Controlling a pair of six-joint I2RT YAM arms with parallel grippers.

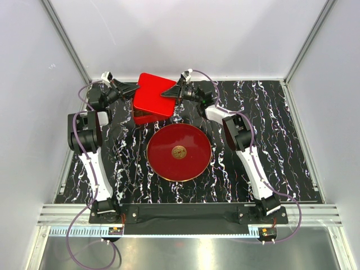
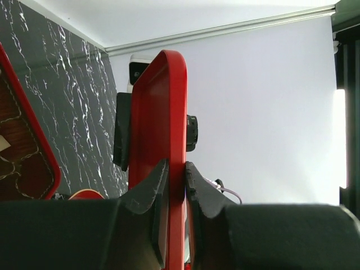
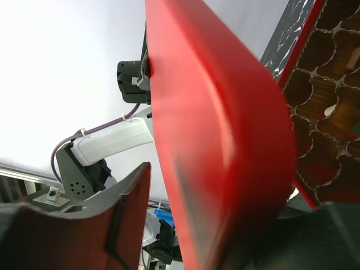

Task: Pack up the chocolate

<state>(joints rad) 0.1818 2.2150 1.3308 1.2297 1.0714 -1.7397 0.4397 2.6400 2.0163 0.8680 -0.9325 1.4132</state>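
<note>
A black table (image 1: 270, 146) veined with white fills the overhead view, both arms reaching to its far side. At its middle sits a round red plate (image 1: 154, 163) with a gold emblem (image 1: 179, 152) at its centre; I see no loose pieces on it.

Behind the plate, a red lid (image 1: 154, 94) hangs tilted over a red box (image 1: 143, 117), covering most of it, with one arm at each side.

The left pincer (image 2: 175, 167) is closed tight on the lid's thin edge, one finger on each face. The right pincer (image 1: 169, 93) stands about half open with the lid's opposite corner between its fingers. I cannot tell whether it is truly clamping or only straddling the corner.

The chocolate itself I cannot pick out with certainty. The right wrist camera looks past the lid into the box, where rows of crinkled brown cups (image 3: 323, 84) line the tray. Whether each one holds a piece is too dim to say.

My judgement: with nothing showing on the plate, the pieces are most likely in the box already. What remains is to square the lid over the box, lower it until it seats, and let go.
</note>
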